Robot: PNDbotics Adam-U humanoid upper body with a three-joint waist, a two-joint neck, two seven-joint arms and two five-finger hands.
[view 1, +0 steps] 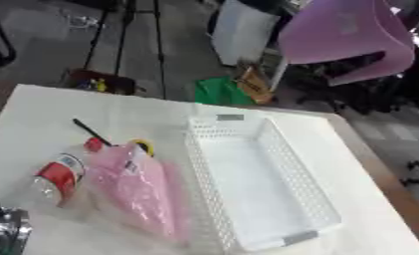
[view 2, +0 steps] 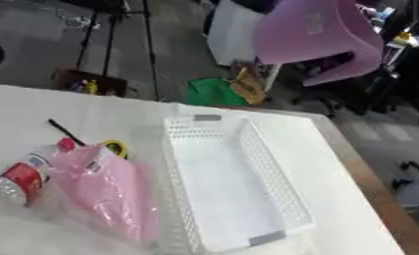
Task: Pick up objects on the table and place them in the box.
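My left robot hand (view 1: 5,230) shows at the bench (view 1: 55,107) left edge, fingers unreadable. A bottle (view 1: 57,179), pink bag (view 1: 139,191) and black stick (view 1: 90,131) lie beside the box (view 1: 321,199).

White perforated plastic box (view 1: 273,199), glossy pink plastic bag (view 1: 139,191), clear plastic bottle (view 1: 60,179).

Little of me showed: only a shiny silver metal joint (view 1: 5,230) at the lower left corner of the left eye view, rounded and ringed, with a black part above it.
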